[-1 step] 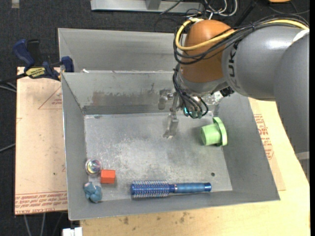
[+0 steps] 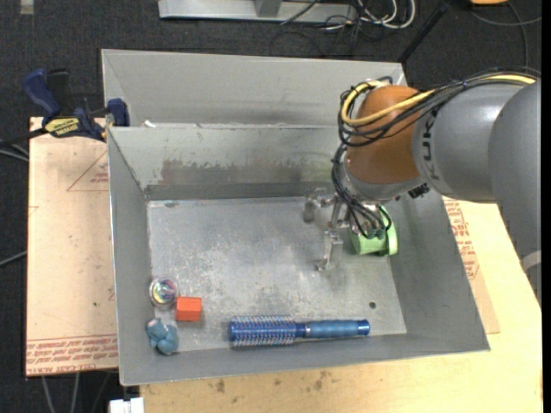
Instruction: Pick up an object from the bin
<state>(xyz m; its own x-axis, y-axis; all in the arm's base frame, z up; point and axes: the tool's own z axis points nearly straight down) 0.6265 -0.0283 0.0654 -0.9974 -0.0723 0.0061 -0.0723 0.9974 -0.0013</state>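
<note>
Down near the floor of the bin (image 2: 241, 256) hangs the pincer (image 2: 327, 252), right of centre in the view and close over bare grey sheet. Whether it is open or closed I cannot tell, and nothing can be seen gripped in it. Just beside it, on the side toward the bin's right wall, lies a green block (image 2: 375, 241). It is half tucked under the orange wrist cover (image 2: 379, 144) and its looped cables (image 2: 362, 101), so part of the block is hidden. It is the nearest thing and, I judge, the likeliest pick, though the pincer stands beside it rather than round it. The pincer would probably need to shift toward the block before it could grip. The arm comes in from the right and drops steeply, which explains why the wrist overhangs the block. Everything else lies well apart, along the near edge. A blue brush (image 2: 297, 329) lies flat, parallel to the front wall. In the near left corner sit an orange cube (image 2: 189, 309), a shiny ball (image 2: 163, 291) touching or almost touching it, and a pale blue lump (image 2: 163, 337) just below. They rest where the floor meets the sloped walls, probably because loose things settle there. The pick is not yet made.
</note>
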